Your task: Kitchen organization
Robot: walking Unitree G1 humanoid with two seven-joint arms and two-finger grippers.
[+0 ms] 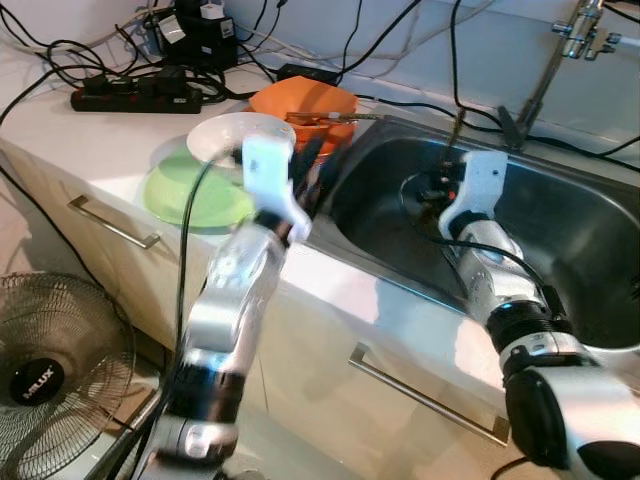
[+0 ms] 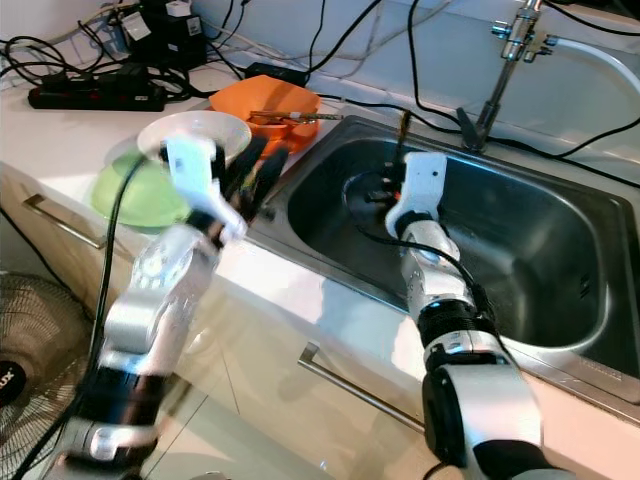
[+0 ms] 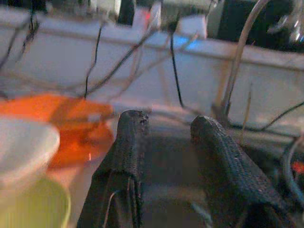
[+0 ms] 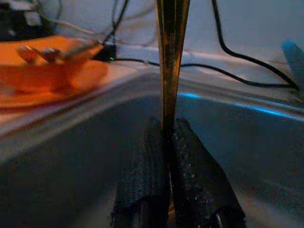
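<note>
My right gripper (image 4: pixel 165 127) is down in the steel sink (image 1: pixel 570 235), shut on a thin golden utensil (image 4: pixel 172 57) that stands upright from between its fingers. The same utensil (image 1: pixel 459 128) pokes up near the sink's back rim. My left gripper (image 3: pixel 166 121) is open with nothing between its fingers. It hovers over the counter at the sink's left rim, next to a white bowl (image 1: pixel 225 135) resting on a green plate (image 1: pixel 185 200). Just behind it sits an orange bowl (image 1: pixel 300 100) with a few brown utensils (image 1: pixel 320 119) lying in it.
A faucet (image 1: pixel 575 30) rises at the sink's back right. Black cables and a power strip (image 1: pixel 130 95) lie along the back of the counter. Drawer handles (image 1: pixel 110 225) run along the cabinet front. A floor fan (image 1: pixel 50 370) stands at lower left.
</note>
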